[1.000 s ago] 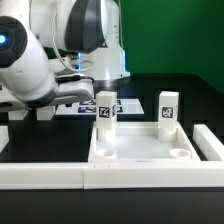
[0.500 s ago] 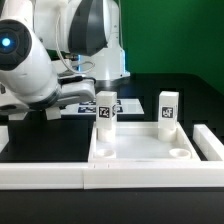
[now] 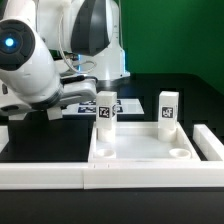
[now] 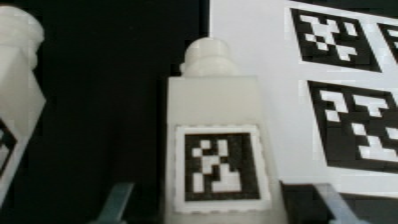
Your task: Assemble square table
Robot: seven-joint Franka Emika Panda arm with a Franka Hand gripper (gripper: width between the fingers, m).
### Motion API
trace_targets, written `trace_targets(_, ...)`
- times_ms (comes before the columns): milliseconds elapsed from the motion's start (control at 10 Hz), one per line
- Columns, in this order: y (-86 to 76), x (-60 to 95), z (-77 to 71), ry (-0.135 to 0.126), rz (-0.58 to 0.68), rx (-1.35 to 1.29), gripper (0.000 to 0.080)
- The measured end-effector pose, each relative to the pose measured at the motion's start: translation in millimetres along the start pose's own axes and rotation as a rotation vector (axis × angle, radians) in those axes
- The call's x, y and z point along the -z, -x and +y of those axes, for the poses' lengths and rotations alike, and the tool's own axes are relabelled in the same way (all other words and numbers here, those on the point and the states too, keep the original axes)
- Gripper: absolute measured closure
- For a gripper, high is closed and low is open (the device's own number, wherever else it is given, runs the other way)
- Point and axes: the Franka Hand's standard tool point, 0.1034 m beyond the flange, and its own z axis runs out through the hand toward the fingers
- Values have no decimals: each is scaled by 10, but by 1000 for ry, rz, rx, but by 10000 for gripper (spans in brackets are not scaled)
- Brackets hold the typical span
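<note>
One big white arm bends low over the dark surface on the exterior view's left. The square table slab sits in the middle, just inside the long white fence. The marker board lies flat beside the work.

Two legs stand in the slab's far corners, the first leg and the second leg. The near sockets are bare.

In the wrist view a third leg sits between the jaws of the gripper, with a fourth leg close beside it. The jaws pinch the third leg.

The step looks like picking up this leg. Next it needs a lift straight up to a bare socket. The fourth leg and the standing legs could get bumped.
</note>
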Motion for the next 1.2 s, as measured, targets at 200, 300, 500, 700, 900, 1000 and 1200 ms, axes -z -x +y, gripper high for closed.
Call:
trace_targets(200,-6,13,-10,3,1,9,509)
trace_targets(300,73,154,-43,2,-15,36,509)
trace_targets(500,339,594,-76,3,11,102,509)
trace_targets(700,612,926,-151,15,46,128,508)
trace_targets(900,531,977,-141,19,120,117,508)
trace_targets(1000,484,1033,-137,28,223,116,508)
trace_targets(1200,363,1281,-183,33,304,130,508)
